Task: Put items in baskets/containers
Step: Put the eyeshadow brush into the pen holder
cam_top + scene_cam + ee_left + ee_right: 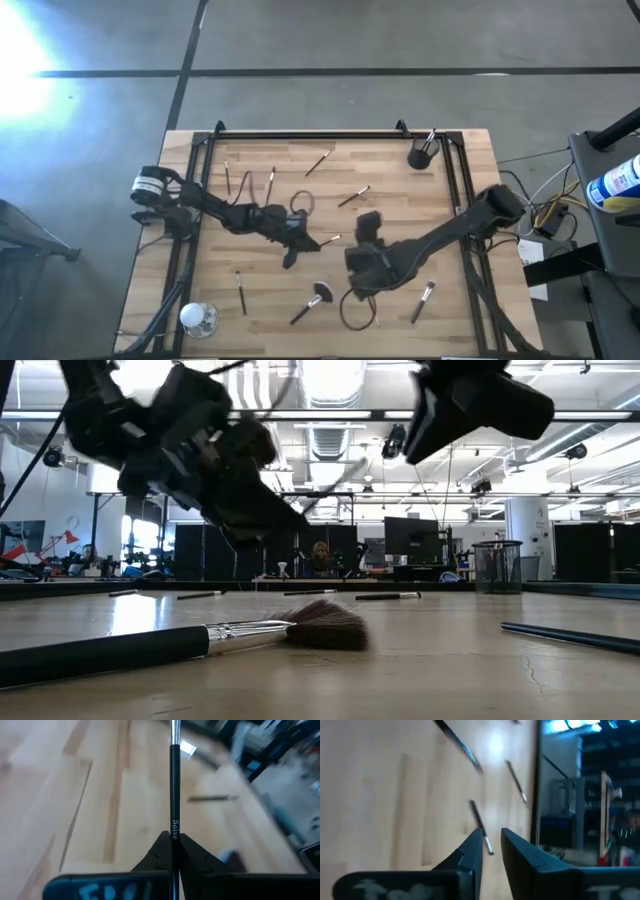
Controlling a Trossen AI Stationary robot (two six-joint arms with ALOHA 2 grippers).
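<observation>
My left gripper hangs over the middle of the wooden table, shut on a slim black brush. Just to its right my right gripper stands above the table, its fingers a little apart with nothing between them. The dark round cup stands at the far right with a brush upright in it. Several other brushes lie flat on the table, among them a fan-headed brush near the front. My left gripper pinches the brush's black handle between its two fingers, at the lettered stretch. The handle runs straight forward out of the fingers, with the metal ferrule far ahead. In the low view the brush is lifted clear of the table.
A clear glass object stands at the near left corner. Two dark cable loops hang from my arms. Loose brushes lie at the far left, far middle and near right. A black frame borders the table.
</observation>
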